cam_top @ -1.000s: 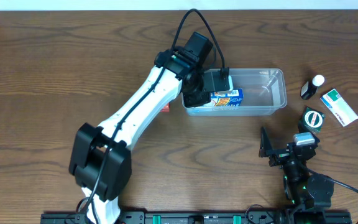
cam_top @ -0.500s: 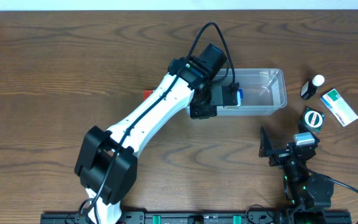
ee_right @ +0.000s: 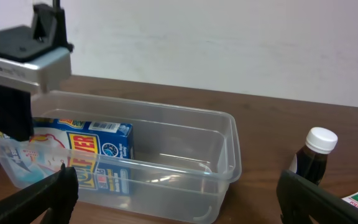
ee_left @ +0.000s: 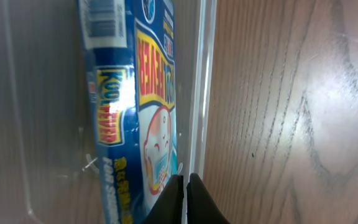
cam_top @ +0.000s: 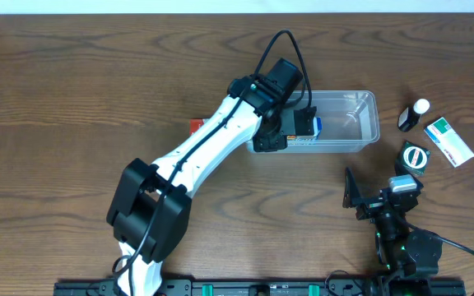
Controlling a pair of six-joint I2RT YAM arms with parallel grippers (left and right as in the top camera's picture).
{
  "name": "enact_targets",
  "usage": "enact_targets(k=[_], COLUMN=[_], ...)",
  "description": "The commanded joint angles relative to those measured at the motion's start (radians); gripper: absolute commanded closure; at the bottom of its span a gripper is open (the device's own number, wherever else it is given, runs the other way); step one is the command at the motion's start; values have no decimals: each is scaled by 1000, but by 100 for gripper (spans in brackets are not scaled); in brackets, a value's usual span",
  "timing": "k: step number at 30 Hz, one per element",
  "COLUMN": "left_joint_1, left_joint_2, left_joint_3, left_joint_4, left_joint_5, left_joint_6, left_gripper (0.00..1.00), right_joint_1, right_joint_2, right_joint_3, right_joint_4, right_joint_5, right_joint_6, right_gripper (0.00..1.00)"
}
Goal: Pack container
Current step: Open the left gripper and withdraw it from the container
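Observation:
The clear container lies right of the table's middle, and it also shows in the right wrist view. A blue box lies in its left end along the near wall, close up in the left wrist view. My left gripper reaches into that left end. Its fingers are shut, tips at the near wall's rim beside the blue box. My right gripper rests near the front edge, open and empty, facing the container.
A small red box sits left of the container, behind my left arm. A dark bottle with a white cap, a white and green box and a square dark green box with a round white logo lie right of the container.
My left arm has swung right along the container and now covers most of the blue box. The red box has stayed in view. The right arm has not moved.

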Motion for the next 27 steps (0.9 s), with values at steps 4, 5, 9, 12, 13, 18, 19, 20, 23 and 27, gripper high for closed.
enact_targets(k=[4, 5, 9, 12, 13, 18, 19, 20, 23, 27], left_joint_1=[7, 7, 10, 15, 16, 16, 19, 26, 71, 171], left_joint_2=[38, 38, 37, 37, 34, -25, -51, -85, -182, -288], left_joint_3=[-6, -6, -6, -6, -6, -2, -2, -2, -2, -2], left_joint_4=[13, 25, 122, 173, 186, 195, 193, 185, 135, 6], left_joint_5=[-27, -48, -240, -301, -317, -377, -403, -428, -458, -417], left_joint_6=[-13, -13, -137, -194, -219, -381, -452, -540, -796, -991], left_gripper=[95, 94, 94, 94, 94, 94, 94, 94, 94, 93], right_joint_1=[6, 6, 6, 6, 6, 6, 6, 6, 6, 6], right_joint_2=[-6, -6, -6, -6, -6, -6, -6, -6, -6, -6], right_joint_3=[-3, -3, -3, -3, -3, -3, -3, -3, -3, -3], right_joint_4=[-3, -3, -3, -3, -3, -3, -3, -3, -3, -3], right_joint_5=[2, 2, 2, 2, 2, 3, 2, 2, 2, 2], right_joint_6=[10, 10, 10, 10, 10, 10, 10, 10, 10, 10], right_gripper=[1, 1, 1, 1, 1, 1, 1, 1, 1, 1])
